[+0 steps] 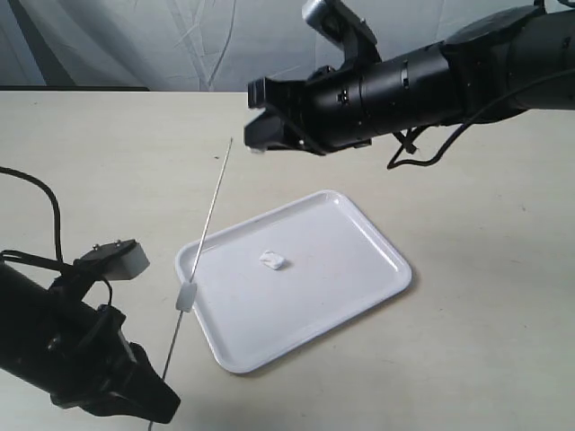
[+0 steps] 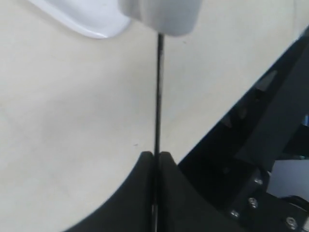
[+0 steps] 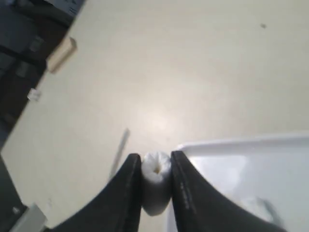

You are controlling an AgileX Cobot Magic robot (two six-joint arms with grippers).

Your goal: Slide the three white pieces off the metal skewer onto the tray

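Ext view: tray (image 1: 359, 296) lies flat around mid counter (image 1: 108, 162), set at an angle to the counter's edges. A loose white piece (image 1: 272, 260) lies on the tray, near its middle. The metal skewer (image 1: 208, 215) runs slanted from the L gripper (image 1: 160, 404), on the left side twd the counter's near edge, up twd the far edge. It passes over the tray's left corner. A threaded white piece (image 1: 186, 296) sits on the skewer just beside the tray rim, a little way up from the L gripper. The R gripper (image 1: 256, 121) hangs above the counter btw tray and far edge, near the skewer's free tip. What it holds is hard to make out here.

L wrist view: L gripper (image 2: 155, 157) is closed tight on the skewer (image 2: 158, 96), no gap btw its fingers. The threaded white piece (image 2: 161, 14) is further along the rod, apart from the fingers, w/ a tray corner (image 2: 82, 19) beside it.

R wrist view: R gripper (image 3: 155, 162) is clamped on a held white piece (image 3: 156, 186), fingers touching both its sides, a small hole showing in its end. It hangs over bare counter just off the tray rim (image 3: 231, 142). The skewer (image 3: 119, 152) is a blur nearby.
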